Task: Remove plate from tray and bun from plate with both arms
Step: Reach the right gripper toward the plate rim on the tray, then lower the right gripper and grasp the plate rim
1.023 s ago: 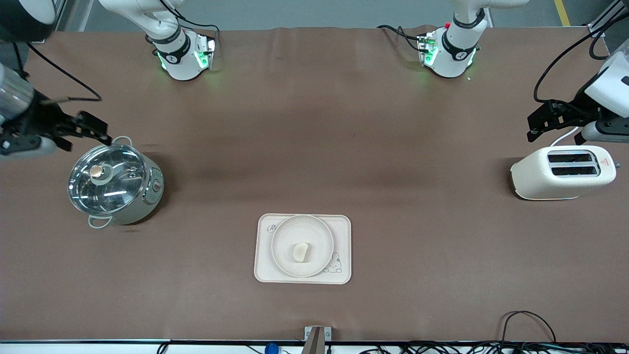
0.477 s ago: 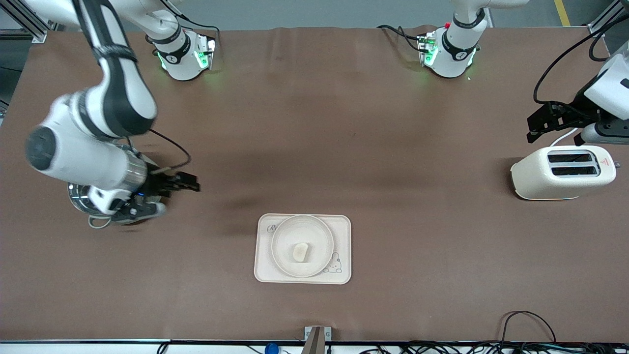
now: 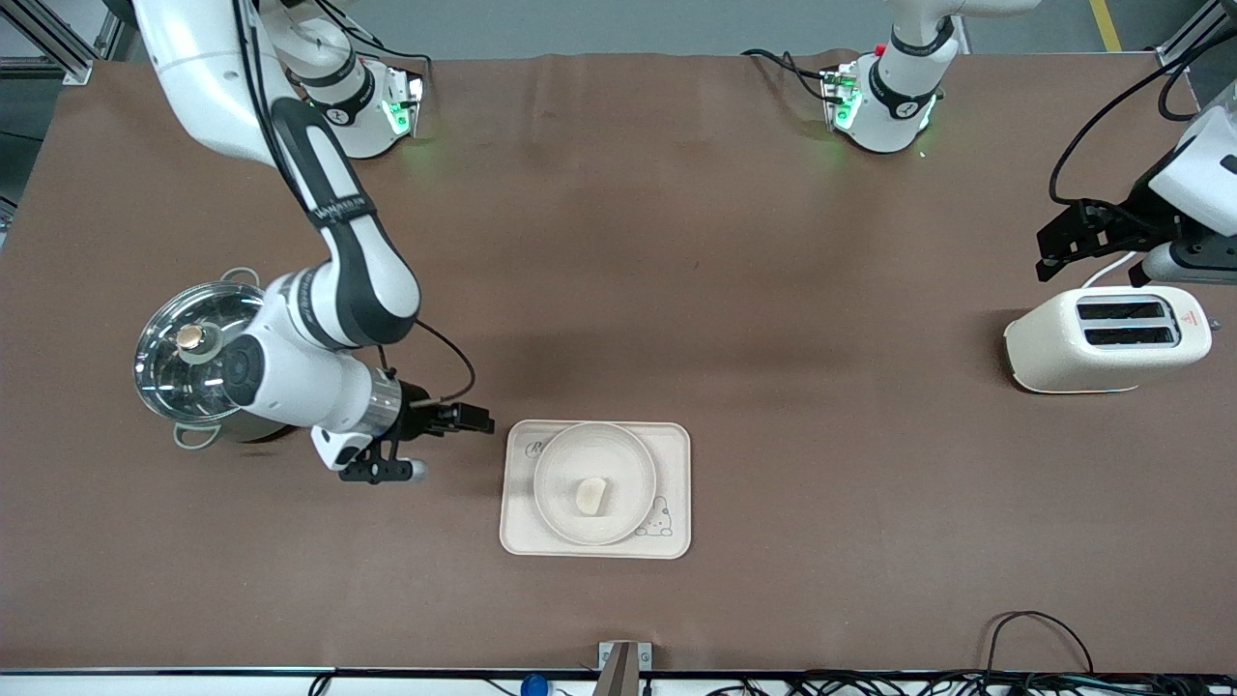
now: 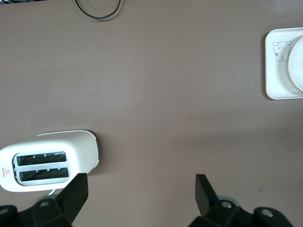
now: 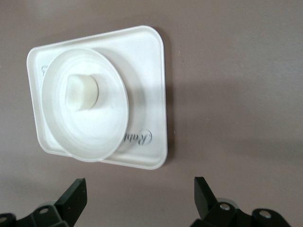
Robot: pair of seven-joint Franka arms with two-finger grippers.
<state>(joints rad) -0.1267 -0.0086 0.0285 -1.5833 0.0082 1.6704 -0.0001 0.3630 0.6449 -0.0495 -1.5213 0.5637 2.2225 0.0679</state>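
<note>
Three task things sit stacked nearest the front camera: the bun (image 3: 590,495) on the plate (image 3: 594,454), the plate on the tray (image 3: 672,483), mid-tabletop. Just beside the tray, toward the right arm's end, the right claw (image 3: 474,422) hovers with fingers spread, empty. If it catches the tray's rim, the whole stack may slide and tip the bun. Farther off, the left claw (image 3: 1063,242) waits open above the toaster (image 3: 1107,338).

Front cam high, facing robots; all three share tray (image 3: 512,536) (image 4: 272,90) (image 5: 156,142).
</note>
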